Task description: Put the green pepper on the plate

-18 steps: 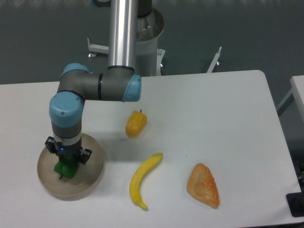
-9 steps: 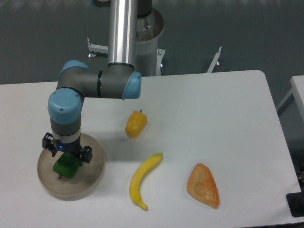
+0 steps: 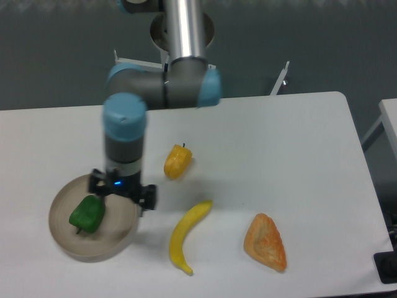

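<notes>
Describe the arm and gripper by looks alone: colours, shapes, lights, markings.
The arm is a shiny silver tube joined to dark grey cylindrical joints with light blue end caps. The wrist section runs grey, then white, into a small black gripper with stubby black parts sticking out at each side. A tiny blue light glows on its body. No cables or lettering are visible.

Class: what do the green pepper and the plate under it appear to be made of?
Green pepper: probably plastic, a toy; glossy, evenly coloured skin. Plate: matte tan, possibly wood or plastic; dull, no shine, so uncertain.
</notes>
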Robot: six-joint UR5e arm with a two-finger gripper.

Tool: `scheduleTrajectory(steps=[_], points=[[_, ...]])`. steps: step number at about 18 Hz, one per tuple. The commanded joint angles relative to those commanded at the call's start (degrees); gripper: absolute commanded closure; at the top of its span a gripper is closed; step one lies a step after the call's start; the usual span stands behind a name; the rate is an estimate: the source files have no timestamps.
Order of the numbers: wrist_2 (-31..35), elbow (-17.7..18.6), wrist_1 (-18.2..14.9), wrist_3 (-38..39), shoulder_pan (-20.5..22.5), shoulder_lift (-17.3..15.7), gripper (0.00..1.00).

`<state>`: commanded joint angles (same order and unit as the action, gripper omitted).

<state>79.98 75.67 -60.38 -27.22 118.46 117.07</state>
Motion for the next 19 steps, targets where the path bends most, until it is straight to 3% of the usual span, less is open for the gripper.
scheduleTrajectory(steps=[3, 6, 10, 14, 19], points=[[2.19, -0.52, -0.44, -9.31, 5.18, -0.79, 0.00], [5.88, -0.44, -0.61, -23.45, 9.49, -0.27, 0.00], [6.50, -0.44, -0.70, -36.13, 14.94, 0.17, 0.00], [6.77, -0.79, -0.70, -41.15, 16.71, 0.35, 0.00], [8.17, -0.88, -0.17, -41.34, 16.45, 1.05, 0.00]])
